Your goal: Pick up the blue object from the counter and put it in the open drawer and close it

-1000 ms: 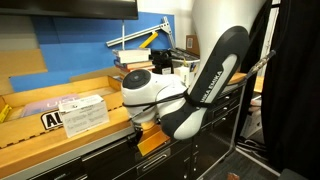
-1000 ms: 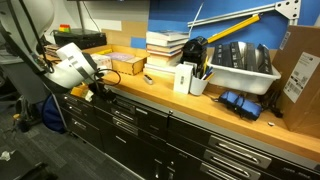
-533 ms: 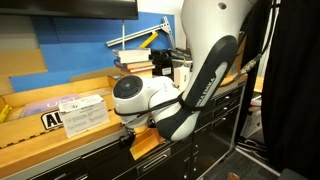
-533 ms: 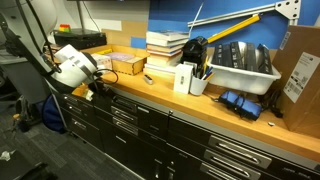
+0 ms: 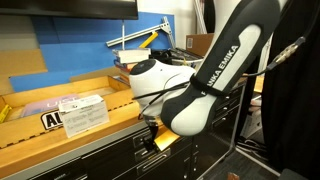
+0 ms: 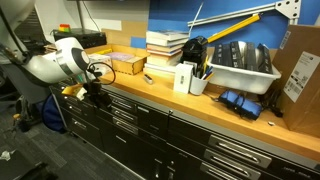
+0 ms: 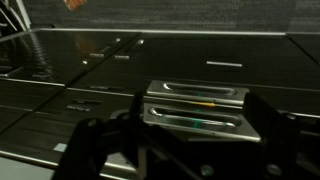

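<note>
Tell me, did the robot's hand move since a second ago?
Yes. In an exterior view the gripper has shifted right, farther from the white labelled box on the counter.

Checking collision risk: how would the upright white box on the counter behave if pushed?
The white box stands taller than wide, so it would likely tip rather than slide. It looks like cardboard, probably light and fairly stiff.
</note>
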`<state>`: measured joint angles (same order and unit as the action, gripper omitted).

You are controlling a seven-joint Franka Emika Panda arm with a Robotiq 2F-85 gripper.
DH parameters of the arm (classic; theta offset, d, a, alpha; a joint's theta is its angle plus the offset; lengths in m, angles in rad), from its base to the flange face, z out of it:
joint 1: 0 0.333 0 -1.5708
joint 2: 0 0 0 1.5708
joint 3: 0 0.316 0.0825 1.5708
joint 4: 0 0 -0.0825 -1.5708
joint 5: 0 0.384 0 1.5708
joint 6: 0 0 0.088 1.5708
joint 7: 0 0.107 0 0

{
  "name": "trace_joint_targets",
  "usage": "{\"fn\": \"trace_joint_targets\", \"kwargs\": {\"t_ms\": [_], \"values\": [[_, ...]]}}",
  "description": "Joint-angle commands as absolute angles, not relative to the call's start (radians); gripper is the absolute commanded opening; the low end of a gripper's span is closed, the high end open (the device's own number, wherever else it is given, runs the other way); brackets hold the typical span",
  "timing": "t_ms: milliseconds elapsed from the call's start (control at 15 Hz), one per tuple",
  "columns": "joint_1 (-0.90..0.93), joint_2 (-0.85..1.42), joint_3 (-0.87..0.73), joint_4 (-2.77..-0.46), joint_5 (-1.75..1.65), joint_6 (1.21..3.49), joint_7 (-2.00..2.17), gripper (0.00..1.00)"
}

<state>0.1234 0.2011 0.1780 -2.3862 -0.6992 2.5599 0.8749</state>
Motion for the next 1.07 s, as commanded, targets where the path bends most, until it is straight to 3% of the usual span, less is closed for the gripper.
{"fn": "trace_joint_targets", "kwargs": {"t_ms": [0,267,333,600,1000], "values": [[-0.024,0.035,0.354,-2.496,-0.418,2.432,0.598,1.00],[-0.049,-0.070,0.416,-2.442,-0.074,2.177,0.287,1.00],[0.042,-0.120,0.316,-2.430,-0.010,2.103,0.215,1.00],[0.072,-0.271,0.223,-2.343,0.037,1.883,0.153,1.00],[0.074,-0.334,0.168,-2.284,0.028,1.868,0.189,1.00]]}}
